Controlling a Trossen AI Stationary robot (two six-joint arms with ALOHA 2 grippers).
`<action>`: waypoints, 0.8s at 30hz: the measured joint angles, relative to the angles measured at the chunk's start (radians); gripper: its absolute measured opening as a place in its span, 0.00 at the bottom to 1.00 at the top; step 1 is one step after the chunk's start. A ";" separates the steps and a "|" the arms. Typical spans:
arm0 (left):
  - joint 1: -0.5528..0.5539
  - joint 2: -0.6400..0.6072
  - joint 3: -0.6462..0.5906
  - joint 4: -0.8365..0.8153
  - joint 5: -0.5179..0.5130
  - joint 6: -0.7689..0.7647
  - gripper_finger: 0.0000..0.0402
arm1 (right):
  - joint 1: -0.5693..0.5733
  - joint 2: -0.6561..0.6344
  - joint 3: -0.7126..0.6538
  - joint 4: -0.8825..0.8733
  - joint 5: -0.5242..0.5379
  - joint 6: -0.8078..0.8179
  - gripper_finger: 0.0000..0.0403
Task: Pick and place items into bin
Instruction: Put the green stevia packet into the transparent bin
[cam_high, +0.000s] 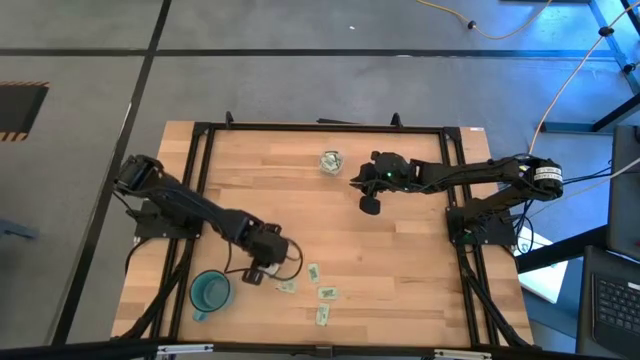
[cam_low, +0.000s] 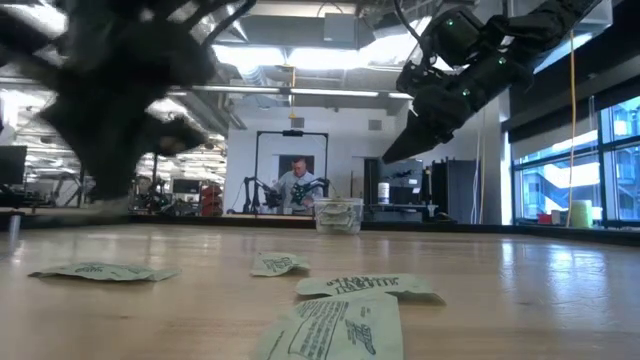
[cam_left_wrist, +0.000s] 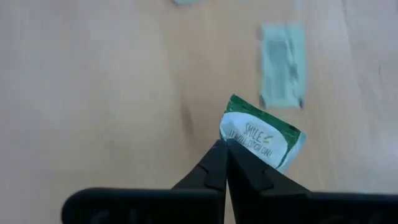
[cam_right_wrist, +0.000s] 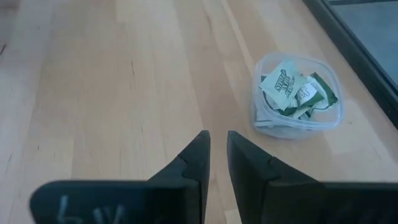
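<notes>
Several small pale green and white packets (cam_high: 313, 272) lie flat on the wooden table near its front edge, also seen in the low view as packets (cam_low: 365, 286). The clear bin (cam_high: 331, 161) stands toward the far edge with a few packets inside, and shows in the right wrist view as the bin (cam_right_wrist: 297, 96). My left gripper (cam_high: 258, 268) is above the table beside the teal cup (cam_high: 210, 292), shut on one green-and-white packet (cam_left_wrist: 261, 140). My right gripper (cam_high: 369, 205) hovers just right of the bin, its fingers (cam_right_wrist: 199, 155) a narrow gap apart and holding nothing. My left gripper (cam_left_wrist: 225, 149) pinches the green-and-white packet by one corner (cam_left_wrist: 233, 134) between its two fingertips. The rest of the packet sticks out beyond the tips. It looks lifted off the table, with another packet (cam_left_wrist: 283, 65) lying below it.
The teal cup with a handle stands near the front left corner, close to my left gripper. A black frame (cam_high: 200, 160) runs round the table's edges. Bare wood lies between the packets and the bin. A person sits in the room beyond the table (cam_low: 297, 180).
</notes>
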 joint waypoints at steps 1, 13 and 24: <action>0.013 -0.017 0.014 -0.016 -0.014 0.000 0.01 | 0.000 0.000 0.000 -0.001 0.000 0.000 0.15; 0.363 -0.058 0.171 0.115 -0.318 0.247 0.01 | 0.000 0.000 0.000 -0.032 0.008 0.020 0.15; 0.675 0.167 0.395 0.236 -0.220 0.450 0.01 | -0.001 0.000 0.000 -0.139 0.011 0.029 0.15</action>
